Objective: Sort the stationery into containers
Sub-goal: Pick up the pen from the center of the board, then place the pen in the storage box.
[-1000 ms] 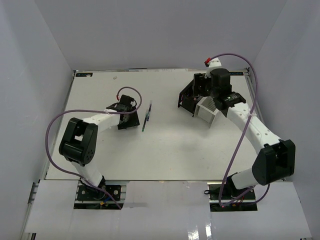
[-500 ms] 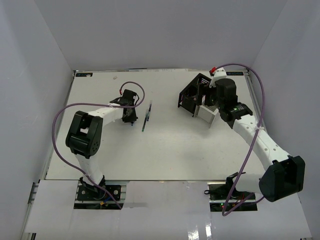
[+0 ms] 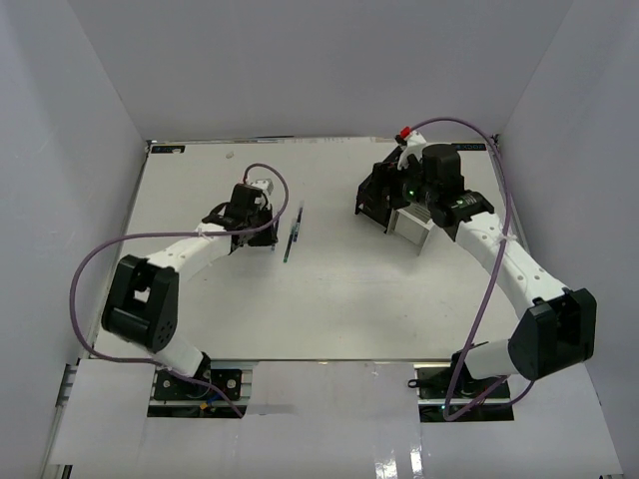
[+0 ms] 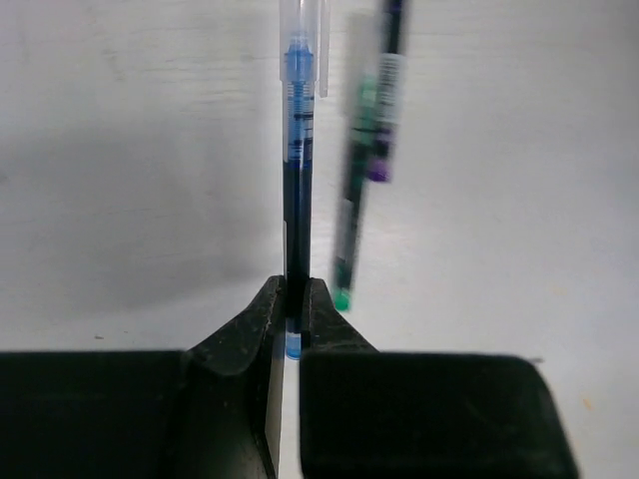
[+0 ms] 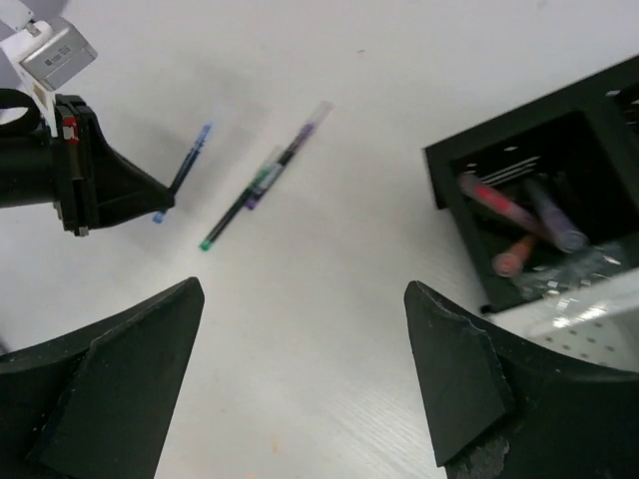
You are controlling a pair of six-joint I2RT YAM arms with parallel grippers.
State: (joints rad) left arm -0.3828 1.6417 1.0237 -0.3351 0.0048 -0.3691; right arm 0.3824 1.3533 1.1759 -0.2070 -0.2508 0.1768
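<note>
The left claw (image 4: 295, 299) pinches a blue pen (image 4: 298, 170) by one end, beside two pens (image 4: 351, 220) lying on the bench (image 4: 519, 200). What seems a white label (image 4: 390, 72) on one is too blurred to read. The right claw (image 5: 303, 299) hangs spread near the black container (image 5: 446, 172).

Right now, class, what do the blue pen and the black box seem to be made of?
Blue pen: likely clear, glossy plastic; its ink tube shows through the barrel. Black box: probably matte moulded plastic, judging by its thin, dull walls, which give no shine.
</note>
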